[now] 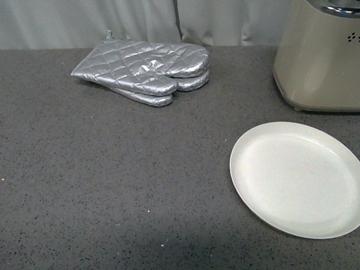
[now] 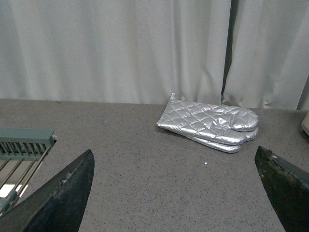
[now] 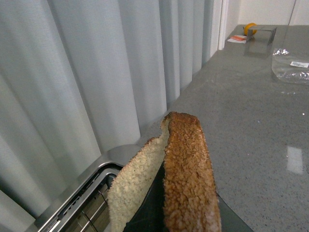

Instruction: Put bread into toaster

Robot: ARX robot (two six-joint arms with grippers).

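- Grey speckled countertop [image 1: 110,195] runs back to pale pleated curtains [image 1: 73,19] that close off the far side in every view.
- Right claw: the right wrist view is filled by the bread [image 3: 186,179], a wholemeal slice standing on edge with its brown crust turned to the camera and its paler crumb face beside it. Dark gripper parts show at its base, so the claw is closed around the slice, though the fingertips themselves are hidden behind it.
- Just past the bread in that view lies the chrome top of the toaster [image 3: 89,188], its slots and inner wire guides visible; the slice is above the top and not down inside a slot.
- Farther along the counter in the same view sit a clear plastic item [image 3: 291,60] and some small objects too distant to make out.
- Left claw [image 2: 176,193]: its two dark fingers [image 2: 63,198] stand wide apart at the picture's edges with only bare counter between them, holding nothing.
- Beyond them rest the stacked silver quilted oven mitts [image 2: 210,125], and a green wire rack [image 2: 21,150] shows at one side.
- Front view: neither arm appears. The toaster [image 1: 323,57] stands at the far right, a bare white plate [image 1: 300,179] sits on the counter near it, and the mitts [image 1: 144,69] lie well to the left by the curtains.
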